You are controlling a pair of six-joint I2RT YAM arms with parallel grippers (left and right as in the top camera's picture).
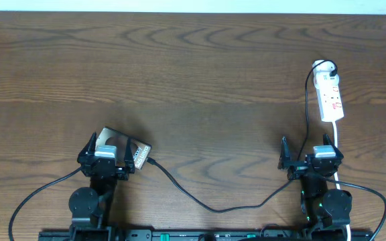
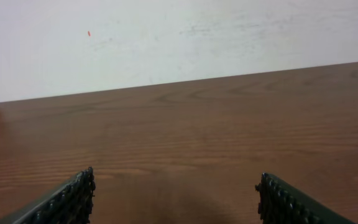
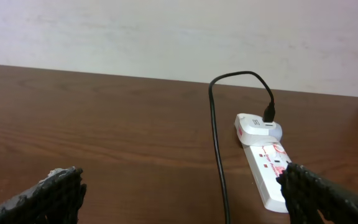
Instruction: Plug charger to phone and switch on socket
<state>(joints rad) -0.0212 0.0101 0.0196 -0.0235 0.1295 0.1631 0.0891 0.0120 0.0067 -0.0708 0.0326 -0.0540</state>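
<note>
The phone lies flat at the front left, pinkish-bronze with a white lettered label at its right end, partly hidden under my left gripper. That gripper is open and empty above it; the left wrist view shows only the open left gripper over bare table. The charger cable runs from a tip at the phone's labelled end to a black plug in the white adapter on the socket strip. I cannot tell if the tip is inserted. My right gripper is open, the cable passing between its fingers, the strip ahead right.
The strip's white cord runs down past the right arm. The robots' own black cables loop at the front edge. A pale wall stands behind the table's far edge.
</note>
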